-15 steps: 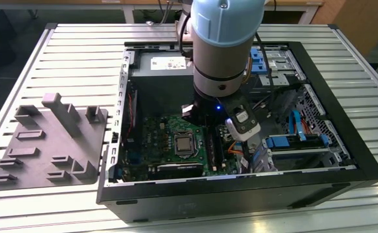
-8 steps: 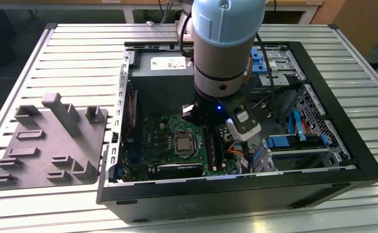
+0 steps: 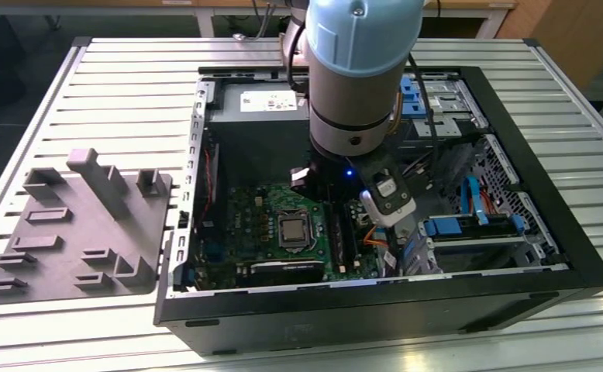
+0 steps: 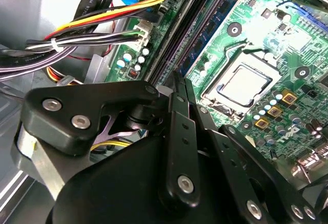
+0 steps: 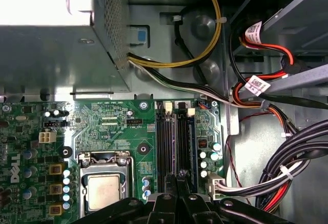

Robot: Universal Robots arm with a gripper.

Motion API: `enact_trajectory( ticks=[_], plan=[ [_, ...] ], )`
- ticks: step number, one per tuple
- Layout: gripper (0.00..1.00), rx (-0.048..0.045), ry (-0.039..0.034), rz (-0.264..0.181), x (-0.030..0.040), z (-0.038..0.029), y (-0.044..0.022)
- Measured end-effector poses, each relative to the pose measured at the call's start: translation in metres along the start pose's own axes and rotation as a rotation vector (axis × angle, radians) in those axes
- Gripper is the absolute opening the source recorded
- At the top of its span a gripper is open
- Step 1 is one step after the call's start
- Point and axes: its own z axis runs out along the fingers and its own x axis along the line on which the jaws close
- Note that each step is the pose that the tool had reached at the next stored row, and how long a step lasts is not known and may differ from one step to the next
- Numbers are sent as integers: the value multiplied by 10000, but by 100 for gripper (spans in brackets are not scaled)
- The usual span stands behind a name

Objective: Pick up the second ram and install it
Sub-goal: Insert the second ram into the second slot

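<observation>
Arm: the robot arm (image 3: 362,70) is being held reaching down into the open computer case (image 3: 384,310), over the far right part of the motherboard (image 3: 255,221) as the exterior view shows it.

Gripper: in both wrist views the gripper (image 4: 177,79) (image 5: 178,176) is being held low over the memory slots (image 5: 174,142), just beside the processor (image 5: 104,190).

Fingers: the fingers (image 4: 180,131) are being held pressed together with no gap showing between them. Whether a thin stick is being clamped there cannot be told.

Second ram: in the second wrist view the second ram (image 4: 207,32) is being shown as a dark stick with a row of chips, lying along the slots just beyond the fingertips. Whether it is being fully seated cannot be told.

Cables: a tied bundle of black, white, red and yellow cables (image 4: 77,39) is being routed beside the slots, on the side away from the processor.

Tray: a grey tray (image 3: 74,232) with upright blocks is being carried on the slatted worktop (image 3: 125,77), at the exterior view's left, just beside the case.
</observation>
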Motion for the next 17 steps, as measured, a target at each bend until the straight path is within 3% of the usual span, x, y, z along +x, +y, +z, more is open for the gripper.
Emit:
enact_trajectory(
  ticks=[17],
  plan=[
    [12, 5, -9, 80, -7, 1, -3]
  ],
)
